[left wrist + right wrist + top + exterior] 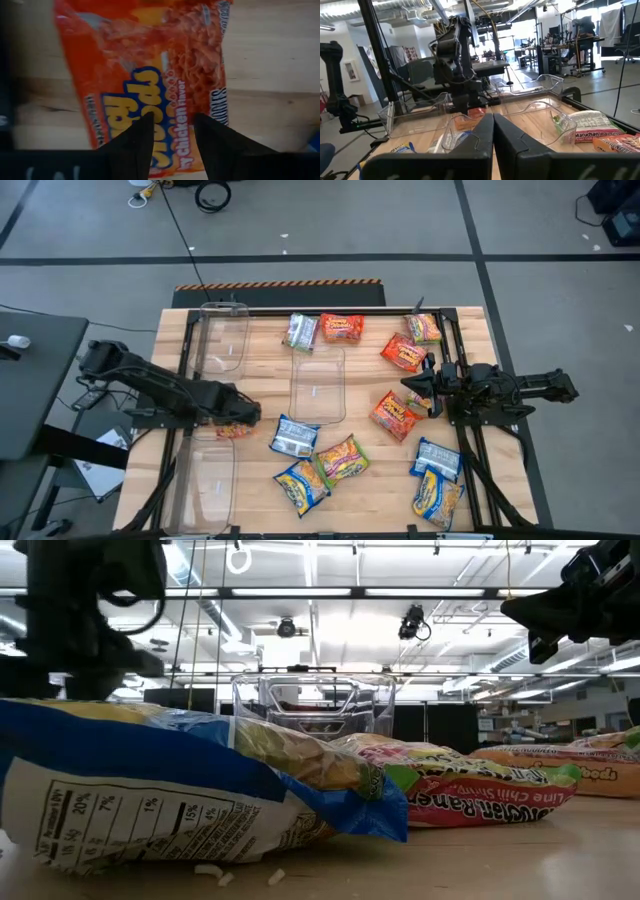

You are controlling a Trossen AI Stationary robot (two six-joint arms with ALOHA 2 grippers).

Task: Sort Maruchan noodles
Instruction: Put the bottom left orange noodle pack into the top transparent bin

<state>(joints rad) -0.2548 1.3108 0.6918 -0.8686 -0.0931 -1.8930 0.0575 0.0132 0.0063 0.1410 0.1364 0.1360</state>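
Three clear bins and twelve noodle packets are counted on the desk. One orange-red packet is recorded under the left gripper (narrowly parted). The right gripper is closed.

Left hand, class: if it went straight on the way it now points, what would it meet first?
Most likely the orange-red noodle packet lying on the wooden table, directly ahead of the left hand, whose fingers stand apart.

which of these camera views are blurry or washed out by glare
Left wrist view: the orange-red packet is soft and out of focus behind the left gripper. Low view: ceiling lights blow out the background, and the nearest blue packet looms large. High view: evenly lit, sharp.
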